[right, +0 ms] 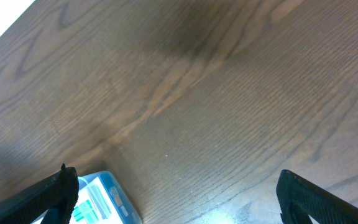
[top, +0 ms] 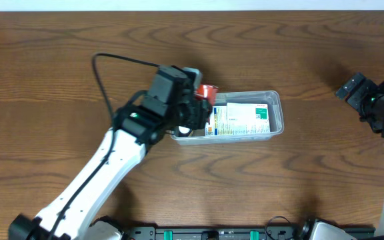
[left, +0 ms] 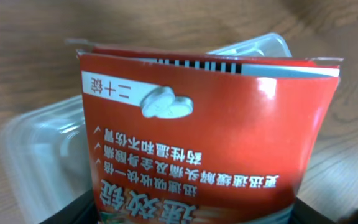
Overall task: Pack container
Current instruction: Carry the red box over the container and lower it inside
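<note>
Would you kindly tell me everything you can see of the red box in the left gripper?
The red box is glossy printed cardboard with white Chinese lettering, a picture of two white tablets and a barcode panel along its far edge. Its side bows a little. The jaws of the left gripper are closed on it, holding it over the left end of the clear container; whether it touches that tub cannot be told.

Left arm [top: 122,143] covers the container [top: 281,115] at its left end — right end seemingly reachable.
</note>
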Robot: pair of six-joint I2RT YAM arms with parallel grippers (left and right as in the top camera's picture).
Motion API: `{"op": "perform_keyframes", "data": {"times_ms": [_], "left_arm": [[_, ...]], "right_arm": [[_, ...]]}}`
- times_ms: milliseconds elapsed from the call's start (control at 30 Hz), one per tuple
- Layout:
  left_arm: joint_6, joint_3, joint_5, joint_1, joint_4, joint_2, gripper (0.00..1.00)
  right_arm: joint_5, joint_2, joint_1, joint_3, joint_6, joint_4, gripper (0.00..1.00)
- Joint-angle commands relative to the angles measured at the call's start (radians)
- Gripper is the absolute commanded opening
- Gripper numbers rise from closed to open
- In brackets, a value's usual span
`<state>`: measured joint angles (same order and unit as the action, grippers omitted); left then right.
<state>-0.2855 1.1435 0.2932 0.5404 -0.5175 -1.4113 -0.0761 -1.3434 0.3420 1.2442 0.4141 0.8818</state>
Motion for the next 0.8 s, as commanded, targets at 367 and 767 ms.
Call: {"op": "perform_keyframes", "data": {"times_ms": [367,767], "left_arm": [[-0.229,0.020,-0.107,0.042,0.039,-0.117,0.56],[-0.229,0.020,-0.101,0.070,0.038,-0.144,0.67]], "right_arm": [[-0.003,0.010,0.005,0.005,0.012,0.001,0.99],[-0.003,0.010,0.005,0.005,0.012,0.001,0.99]]}}
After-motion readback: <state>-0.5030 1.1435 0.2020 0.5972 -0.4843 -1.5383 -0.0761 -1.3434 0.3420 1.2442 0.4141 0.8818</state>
